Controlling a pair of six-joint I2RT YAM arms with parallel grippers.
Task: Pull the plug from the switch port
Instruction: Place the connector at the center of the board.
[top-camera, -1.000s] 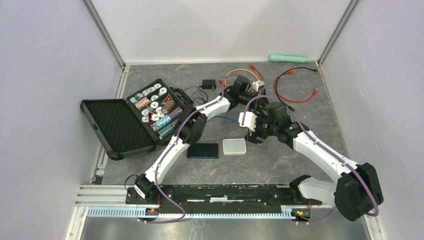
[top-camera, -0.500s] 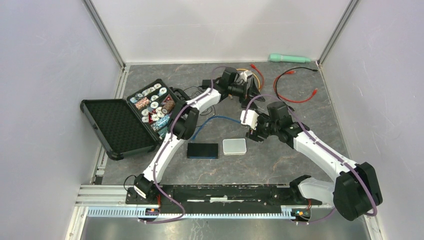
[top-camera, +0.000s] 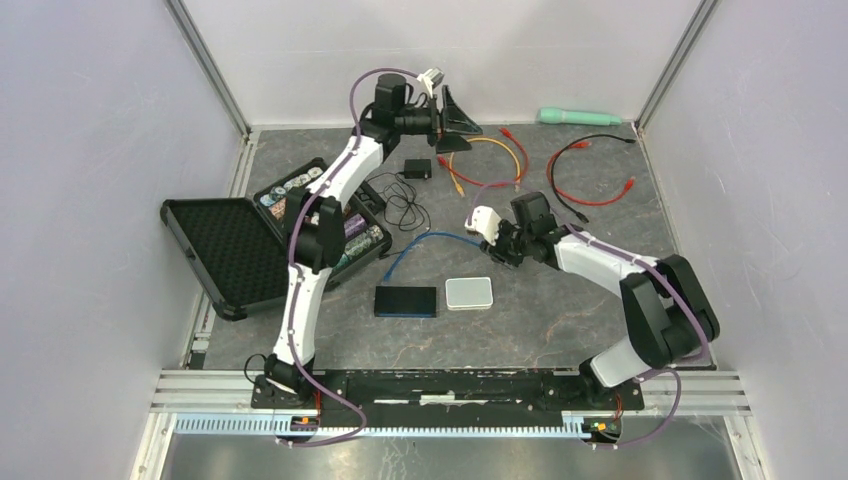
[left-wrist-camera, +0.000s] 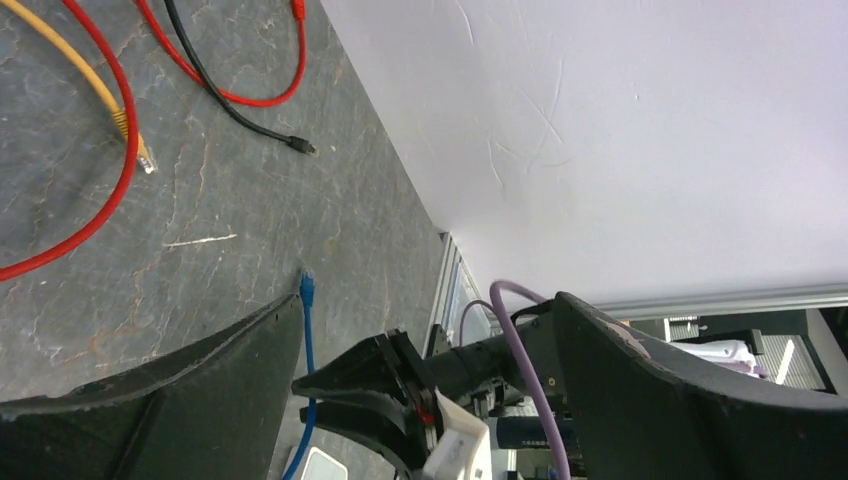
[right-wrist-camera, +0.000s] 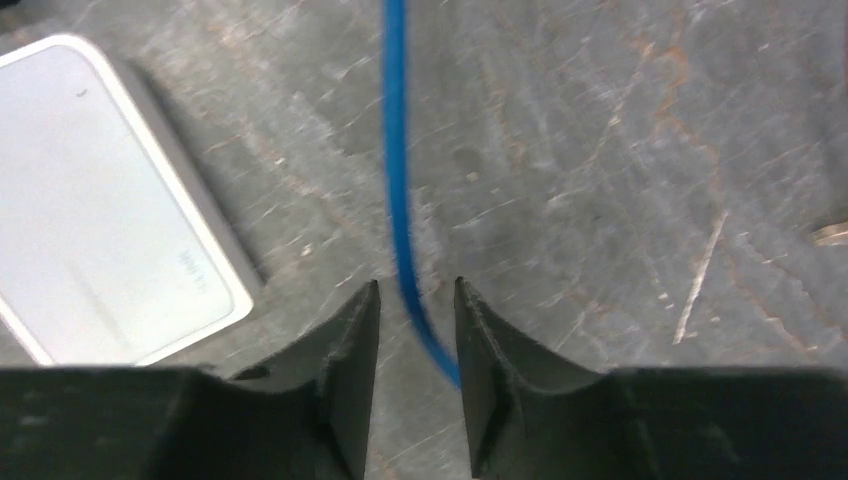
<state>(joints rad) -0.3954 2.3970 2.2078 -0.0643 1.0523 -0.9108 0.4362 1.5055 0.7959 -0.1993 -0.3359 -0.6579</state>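
A blue cable (top-camera: 425, 238) arcs over the grey floor from the flat black switch (top-camera: 406, 301) toward my right gripper (top-camera: 499, 254). Where it meets the switch is too small to make out, so I cannot tell if the plug sits in the port. In the right wrist view the cable (right-wrist-camera: 396, 150) runs down between the fingers of my right gripper (right-wrist-camera: 417, 285), which stand narrowly apart around it. The left wrist view shows a free blue connector (left-wrist-camera: 307, 284) lying on the floor. My left gripper (top-camera: 455, 120) hangs wide open and empty, high near the back wall.
A white flat box (top-camera: 468, 292) lies right of the switch. An open case of poker chips (top-camera: 300, 215) sits at left. A small black adapter (top-camera: 417, 167), an orange cable (top-camera: 490, 150), red cables (top-camera: 590, 195) and a green cylinder (top-camera: 580, 116) lie toward the back.
The left arm has swung up and back from the middle to the rear wall, still open. The right gripper has moved down to the blue cable and its jaws have narrowed around it.
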